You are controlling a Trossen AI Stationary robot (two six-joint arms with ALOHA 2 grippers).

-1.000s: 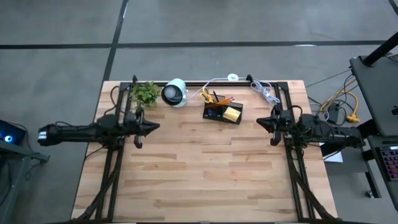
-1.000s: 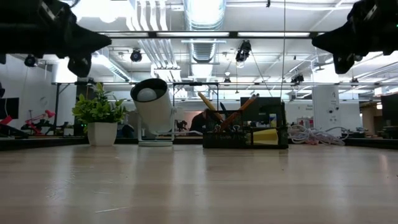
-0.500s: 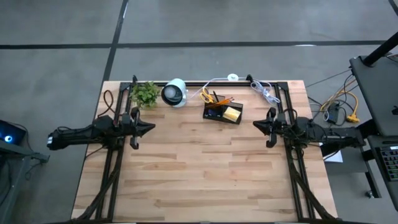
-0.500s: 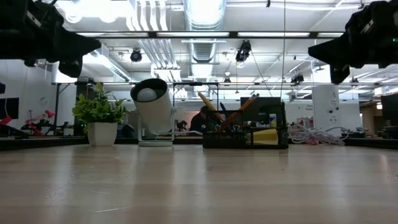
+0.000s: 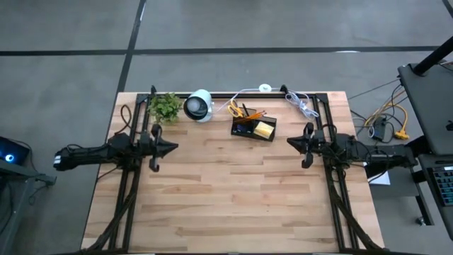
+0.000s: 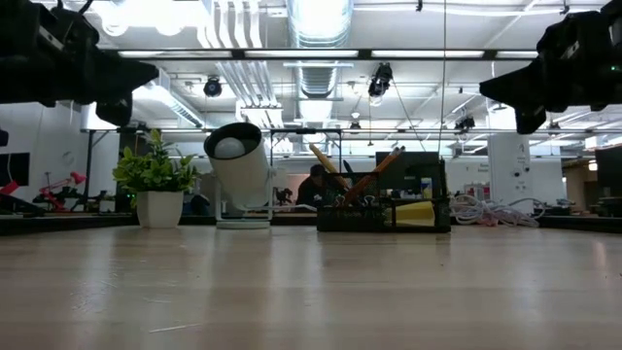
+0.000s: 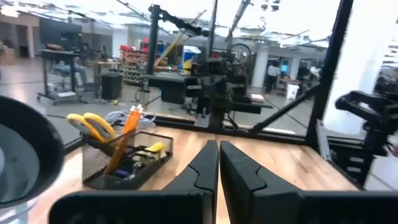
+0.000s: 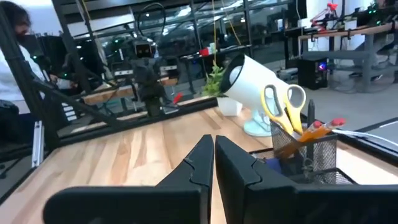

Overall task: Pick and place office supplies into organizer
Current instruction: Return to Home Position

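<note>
Black mesh desk organizer (image 5: 253,129) sits near the table's far edge, yellow sticky-note pad (image 5: 264,128) inside. Left gripper (image 7: 217,146) and right gripper (image 8: 213,142) hang empty at opposite sides, fingers pressed together. Looks like homing: you need only park both arms.

supplies (image 5: 244,111) stand in black organizer (image 5: 253,129).

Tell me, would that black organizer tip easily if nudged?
Probably not: the organizer sits low and wide. Its mesh walls look light, so it would likely slide. The scissors and pencils leaning inside might rattle.
</note>
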